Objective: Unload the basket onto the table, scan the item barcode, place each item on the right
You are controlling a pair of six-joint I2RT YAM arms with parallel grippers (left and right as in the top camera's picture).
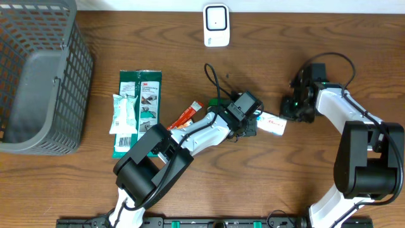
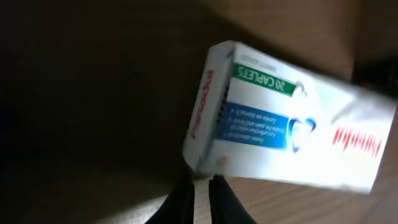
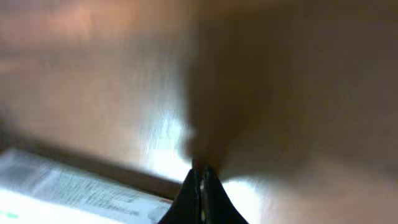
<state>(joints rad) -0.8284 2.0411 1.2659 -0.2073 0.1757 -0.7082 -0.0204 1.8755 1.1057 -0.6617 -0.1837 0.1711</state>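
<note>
The item, a white medicine box [image 1: 273, 125] with red, green and blue print, lies flat on the wooden table at the centre right. In the left wrist view the box [image 2: 280, 118] fills the upper right, its near corner just past my left gripper [image 2: 200, 180]. That gripper's jaws are all but shut, a thin slit between them with nothing in it. Overhead, the left gripper [image 1: 255, 123] sits at the box's left end. My right gripper [image 1: 290, 111] is shut just right of the box, tips down at the bare table [image 3: 200, 169]. The box's printed edge [image 3: 68, 193] shows at the lower left there.
A white scanner unit [image 1: 216, 25] stands at the back centre. A grey mesh basket [image 1: 69, 76] fills the far left. A green 3M pack [image 1: 144, 95], a white tube pack [image 1: 123, 114] and a red-orange packet [image 1: 186, 115] lie left of centre.
</note>
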